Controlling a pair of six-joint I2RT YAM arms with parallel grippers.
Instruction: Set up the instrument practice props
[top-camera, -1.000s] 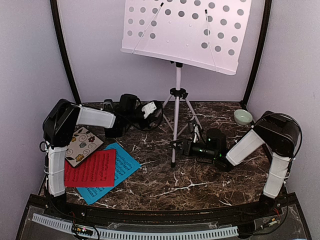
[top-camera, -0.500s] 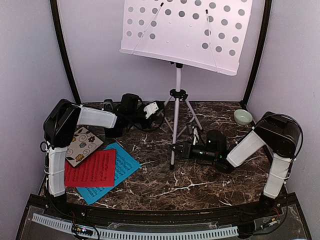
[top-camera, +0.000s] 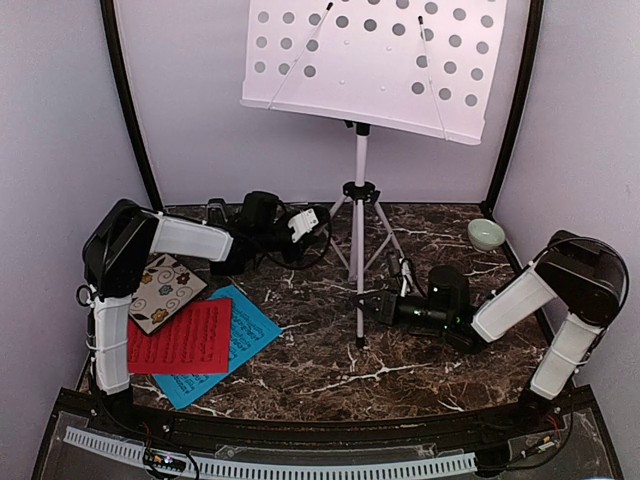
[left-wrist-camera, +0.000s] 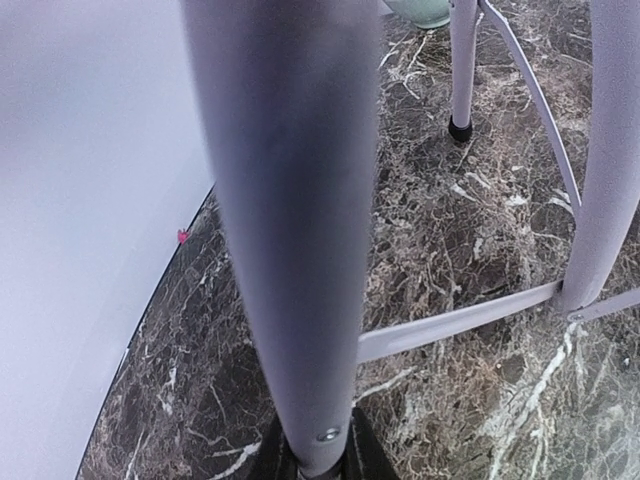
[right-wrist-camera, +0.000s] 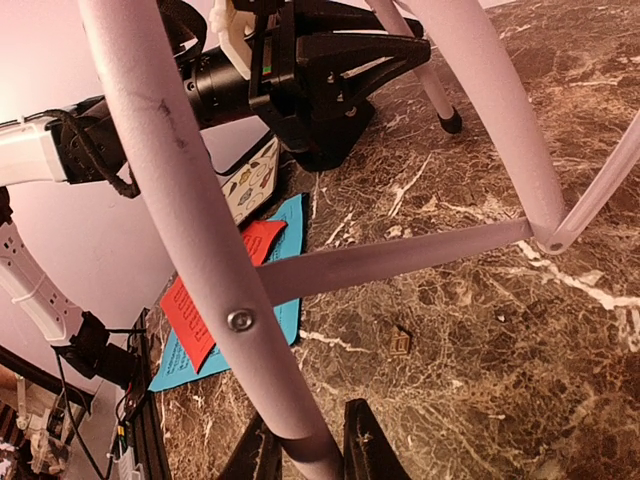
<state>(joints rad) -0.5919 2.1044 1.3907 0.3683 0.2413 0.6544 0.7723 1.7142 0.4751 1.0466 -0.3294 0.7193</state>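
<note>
White music stand (top-camera: 358, 250) stands upright mid-surface, held by both arms reaching low and inward. The left gripper (top-camera: 320, 220) pinches its rear-left leg and the right gripper (top-camera: 366, 302) its front leg. The surface (top-camera: 330, 370) is dark marble between pale walls. Red sheet (top-camera: 185, 338), blue sheet (top-camera: 250, 330) and floral tile (top-camera: 165, 290) lie left; a green bowl (top-camera: 486, 234) sits far right.

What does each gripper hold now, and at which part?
Both hold the stand: the left gripper grips its left leg, the right gripper its front leg.
</note>
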